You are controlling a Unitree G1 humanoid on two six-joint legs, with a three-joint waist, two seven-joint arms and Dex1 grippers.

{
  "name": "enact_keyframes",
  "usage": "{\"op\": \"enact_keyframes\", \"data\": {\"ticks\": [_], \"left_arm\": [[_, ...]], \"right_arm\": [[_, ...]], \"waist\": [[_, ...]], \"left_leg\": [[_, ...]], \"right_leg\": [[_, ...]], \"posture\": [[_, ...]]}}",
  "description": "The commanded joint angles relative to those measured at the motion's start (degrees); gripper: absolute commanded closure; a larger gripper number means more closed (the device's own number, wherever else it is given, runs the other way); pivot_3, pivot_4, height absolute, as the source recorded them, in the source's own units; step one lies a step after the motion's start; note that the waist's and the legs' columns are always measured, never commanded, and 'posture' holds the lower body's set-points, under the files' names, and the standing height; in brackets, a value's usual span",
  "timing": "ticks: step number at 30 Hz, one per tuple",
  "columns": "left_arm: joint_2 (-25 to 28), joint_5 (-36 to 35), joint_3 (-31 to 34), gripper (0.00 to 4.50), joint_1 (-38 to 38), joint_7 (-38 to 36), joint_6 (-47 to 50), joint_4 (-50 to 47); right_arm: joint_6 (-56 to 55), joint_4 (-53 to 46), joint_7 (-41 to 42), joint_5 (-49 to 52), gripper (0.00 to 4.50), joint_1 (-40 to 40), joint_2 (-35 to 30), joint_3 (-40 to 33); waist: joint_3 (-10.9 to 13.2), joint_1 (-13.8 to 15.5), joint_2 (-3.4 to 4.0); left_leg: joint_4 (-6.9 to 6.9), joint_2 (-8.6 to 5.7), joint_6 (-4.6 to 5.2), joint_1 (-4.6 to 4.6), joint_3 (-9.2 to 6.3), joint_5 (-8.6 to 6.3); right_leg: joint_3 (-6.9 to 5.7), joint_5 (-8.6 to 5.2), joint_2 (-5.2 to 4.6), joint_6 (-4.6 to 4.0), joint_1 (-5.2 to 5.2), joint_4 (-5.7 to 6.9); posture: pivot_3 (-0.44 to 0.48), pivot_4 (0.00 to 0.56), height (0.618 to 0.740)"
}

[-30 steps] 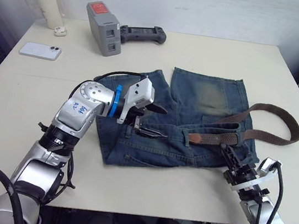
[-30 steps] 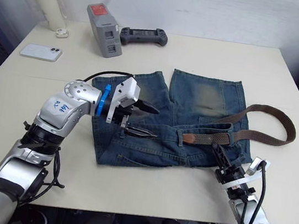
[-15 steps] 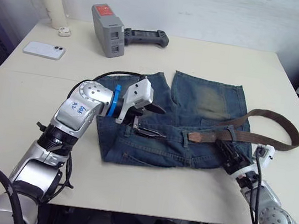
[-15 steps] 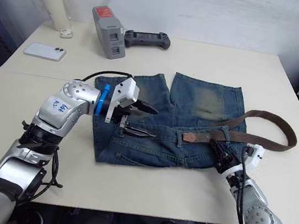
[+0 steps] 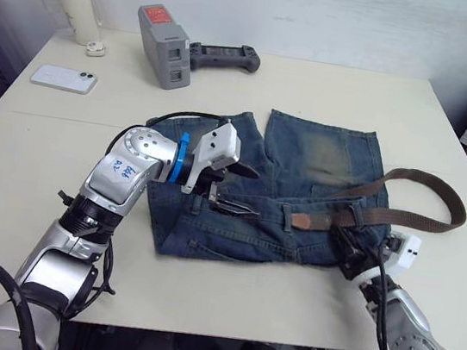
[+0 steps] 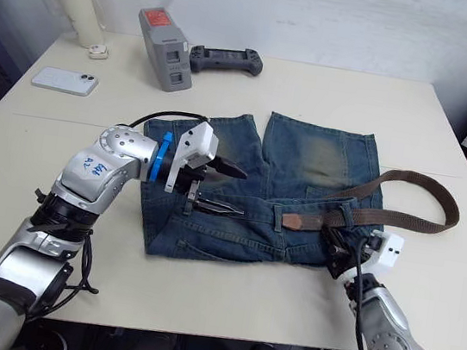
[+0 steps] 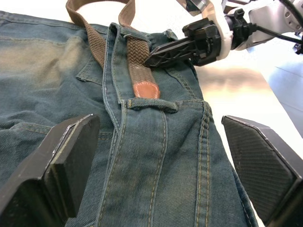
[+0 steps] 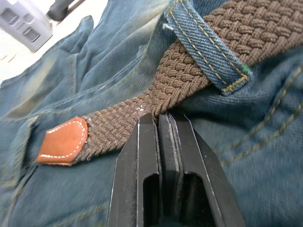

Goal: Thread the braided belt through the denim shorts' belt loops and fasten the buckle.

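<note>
Denim shorts (image 5: 302, 185) lie flat on the desk (image 5: 382, 109), right hand (image 8: 160, 124) closed, looks pinched on the braided belt (image 8: 189, 71) by a loop (image 8: 207, 45), left hand (image 7: 156, 156) wide open, empty.

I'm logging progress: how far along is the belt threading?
Done: the braided belt passes under one belt loop. In hand: the right gripper, shut, presses at the belt's edge; the tan tip lies just short of the next loop. Left: remaining loops, buckling.

Cloth, leather and matt plastic

The braided belt (image 8: 199, 71) is coarse brown weave with a smooth tan leather tip (image 8: 63, 141) (white-stitched); the denim shorts (image 7: 156, 156) beneath it are faded twill.
</note>
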Motion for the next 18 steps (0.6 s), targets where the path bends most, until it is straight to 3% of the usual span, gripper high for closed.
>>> {"op": "enact_keyframes", "data": {"ticks": [1,18], "left_arm": [[-0.5,-0.2,0.1,0.0,-0.5,0.0,-1.2,-1.4],[-0.1,0.0,0.3,0.0,0.1,0.3,-1.4,-1.7]], "right_arm": [[3.9,0.8,0.8,1.3,4.45,1.3,-1.2,-0.2],[5.9,-4.9,-9.7,-0.3,4.45,-5.6,9.6,3.6]], "waist": [[0.0,0.0,0.01],[0.1,-1.7,0.11]], "left_leg": [[0.0,0.0,0.0,0.0,0.0,0.0],[-0.12,0.1,-0.08,0.01,0.07,0.04]], "right_leg": [[0.0,0.0,0.0,0.0,0.0,0.0],[0.02,-0.02,0.08,-0.04,-0.16,0.06]], "posture": [[0.0,0.15,0.74],[0.0,0.15,0.74]]}}
